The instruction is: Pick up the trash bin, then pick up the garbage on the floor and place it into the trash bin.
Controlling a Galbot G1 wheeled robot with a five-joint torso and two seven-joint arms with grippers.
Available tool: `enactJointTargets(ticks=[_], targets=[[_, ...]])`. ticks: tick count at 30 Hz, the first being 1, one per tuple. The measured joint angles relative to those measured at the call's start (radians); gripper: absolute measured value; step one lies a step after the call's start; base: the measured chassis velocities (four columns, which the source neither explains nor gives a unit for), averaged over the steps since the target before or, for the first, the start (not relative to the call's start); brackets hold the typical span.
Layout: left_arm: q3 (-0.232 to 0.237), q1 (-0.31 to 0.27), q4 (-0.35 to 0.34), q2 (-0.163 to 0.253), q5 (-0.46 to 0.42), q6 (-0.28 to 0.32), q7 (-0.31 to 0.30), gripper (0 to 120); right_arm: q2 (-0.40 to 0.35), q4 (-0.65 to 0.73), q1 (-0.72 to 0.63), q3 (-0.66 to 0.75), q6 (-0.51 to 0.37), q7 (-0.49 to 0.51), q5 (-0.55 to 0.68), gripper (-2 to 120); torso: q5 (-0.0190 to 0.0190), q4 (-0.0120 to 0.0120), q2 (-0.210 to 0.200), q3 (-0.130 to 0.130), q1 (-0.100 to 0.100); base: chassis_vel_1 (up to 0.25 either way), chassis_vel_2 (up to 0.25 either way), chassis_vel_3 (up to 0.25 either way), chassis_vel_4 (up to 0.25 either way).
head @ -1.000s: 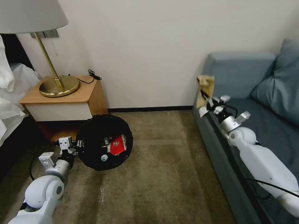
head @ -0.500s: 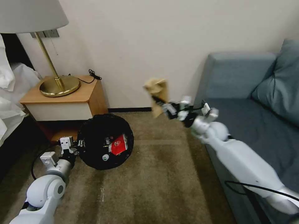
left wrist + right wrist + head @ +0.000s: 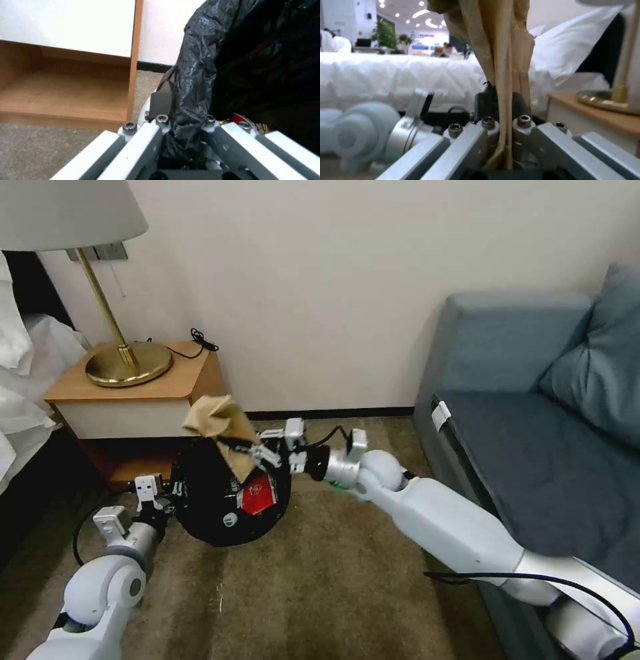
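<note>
Above the open mouth of the trash bin (image 3: 227,490), a crumpled brown paper wrapper (image 3: 220,430) is held by the right gripper (image 3: 257,452), and a miss can be foreseen: most of the wrapper stands beyond the fingertips toward the bin's far rim, so a release made here might drop it on the rim or onto the carpet (image 3: 347,580). The bin might also sag or slip, since it is carried only by a pinch at its edge. The right jaws are closed tight on the wrapper's lower folds. The left gripper (image 3: 186,125) is clamped on the black bag liner (image 3: 200,75) and the rim beneath it, with a red packet (image 3: 257,493) lying inside, past its fingertips.
</note>
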Motion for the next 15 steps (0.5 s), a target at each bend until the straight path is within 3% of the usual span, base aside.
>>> enactJointTargets(ticks=[15], targets=[[-0.007,0.037,-0.046,-0.013,0.001,0.005,-0.003,1,0.045,-0.102,0.015,-0.079,0.027,-0.006,-0.062,0,0.0000,0.0000,0.000,0.000,0.000,0.000,0.000,0.000,0.000]])
